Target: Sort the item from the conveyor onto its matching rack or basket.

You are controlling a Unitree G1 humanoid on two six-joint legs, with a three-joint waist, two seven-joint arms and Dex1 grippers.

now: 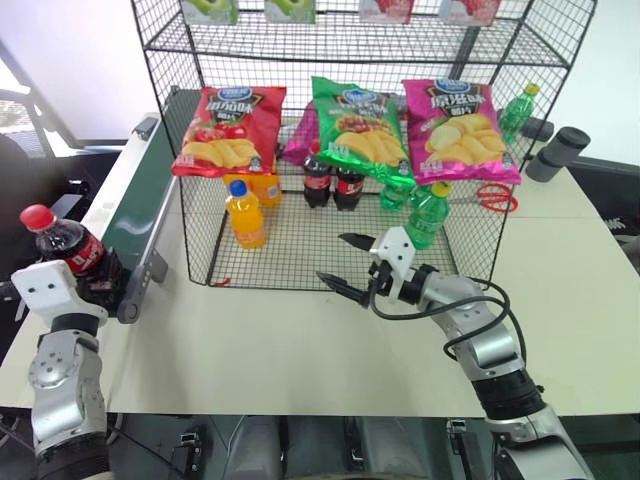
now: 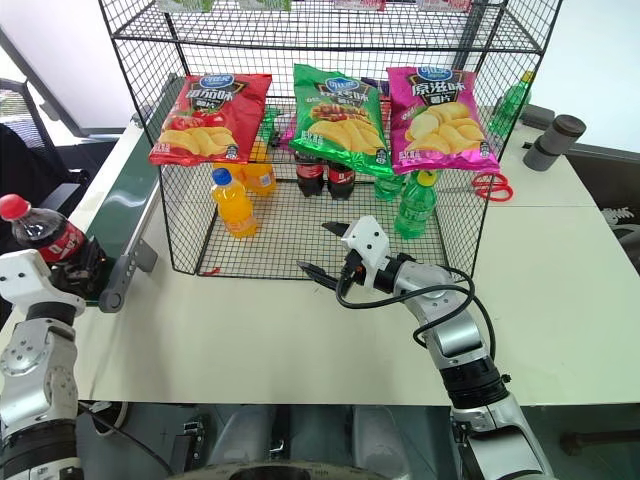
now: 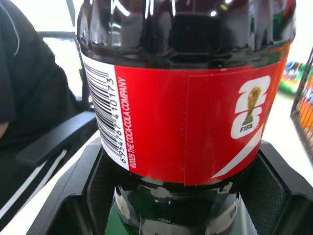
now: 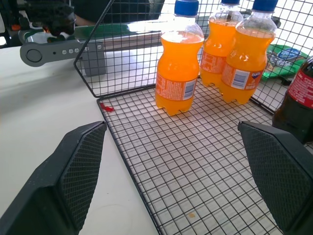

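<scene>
Cola bottle (image 1: 66, 243): 1, clamped upright in left gripper (image 1: 88, 280) beside conveyor (image 1: 130, 200) end. Right gripper (image 1: 346, 262): spread wide, empty, at wire rack's (image 1: 300, 262) front edge.

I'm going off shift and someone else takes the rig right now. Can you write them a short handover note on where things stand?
Left tool: shut on the cola bottle, held upright beside the near end of the conveyor.
Right tool: open, nothing in it, at the front edge of the rack floor.
In the rack: two colas stand mid-floor, orange drinks to their left, green bottles to their right.
Done: bottle picked up off the belt.
Left: carry it into the rack, set it by the two colas, release.
</scene>
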